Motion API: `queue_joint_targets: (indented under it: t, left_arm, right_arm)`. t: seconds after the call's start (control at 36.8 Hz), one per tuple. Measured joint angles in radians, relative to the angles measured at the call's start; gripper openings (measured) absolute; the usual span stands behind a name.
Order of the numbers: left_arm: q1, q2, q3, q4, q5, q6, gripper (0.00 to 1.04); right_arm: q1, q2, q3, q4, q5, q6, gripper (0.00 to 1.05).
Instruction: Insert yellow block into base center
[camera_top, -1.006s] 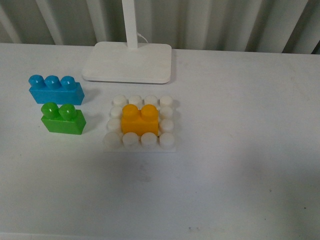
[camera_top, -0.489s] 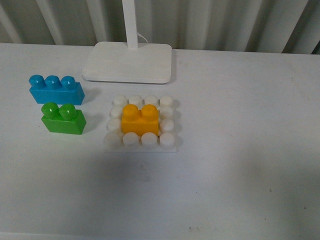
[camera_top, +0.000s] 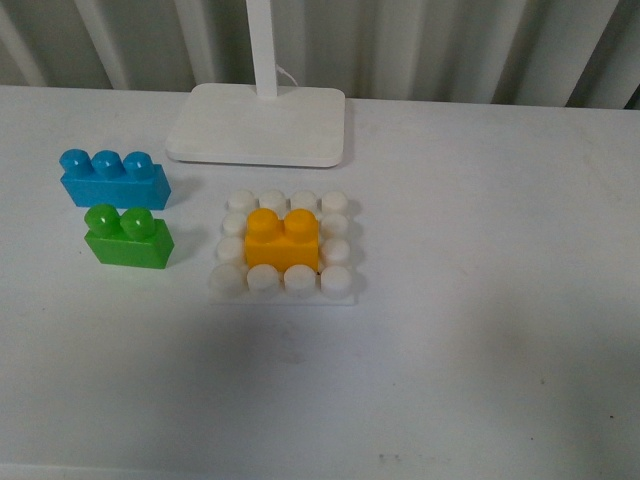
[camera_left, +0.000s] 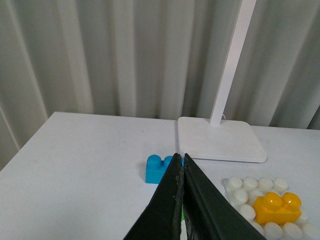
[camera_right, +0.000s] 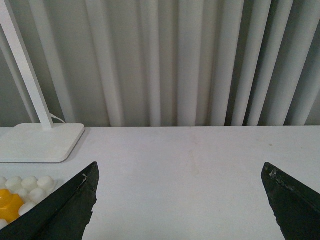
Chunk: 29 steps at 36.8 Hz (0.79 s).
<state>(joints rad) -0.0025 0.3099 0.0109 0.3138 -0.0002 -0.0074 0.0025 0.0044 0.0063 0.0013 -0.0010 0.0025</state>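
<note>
yellow block seated in the middle of the base

where the front view begins on the left, the blue brick lies nearest the table's left side, with the green brick just in front of it, the two nearly touching. neither carries any readable writing or mark, and none shows anywhere else in the pictures. to their right the base lies flat, and the yellow block sits upright on its central studs, with white studs showing on all four sides of it. behind the base, close to its far edge, stands the white slab with its pole rising out of view. a narrow strip of bare table separates the green brick from the base. right of the base the table is bare out to the picture's edge, and the near part is bare as well. a pleated curtain closes the far edge.

the left gripper has its tips pressed together, holding nothing, held back short of the table's near edge on the blue brick's side. the right gripper is spread wide, also holding nothing, held back short of the near edge, facing the bare right part.
</note>
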Motion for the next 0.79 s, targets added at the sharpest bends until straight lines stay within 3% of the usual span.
queue_joint_targets:
  t: [0.49, 0.6, 0.79]
  left_arm:
    - [0.0, -0.137, 0.0, -0.136, 0.0, 0.0, 0.04]
    - [0.0, -0.285, 0.0, -0.303, 0.0, 0.0, 0.04]
    - [0.0, -0.304, 0.0, -0.312, 0.0, 0.0, 0.04]
  right_arm:
    - [0.0, 0.0, 0.0, 0.0, 0.0, 0.0, 0.95]
    - [0.0, 0.0, 0.0, 0.0, 0.0, 0.0, 0.95]
    - [0.0, 0.0, 0.0, 0.0, 0.0, 0.0, 0.95]
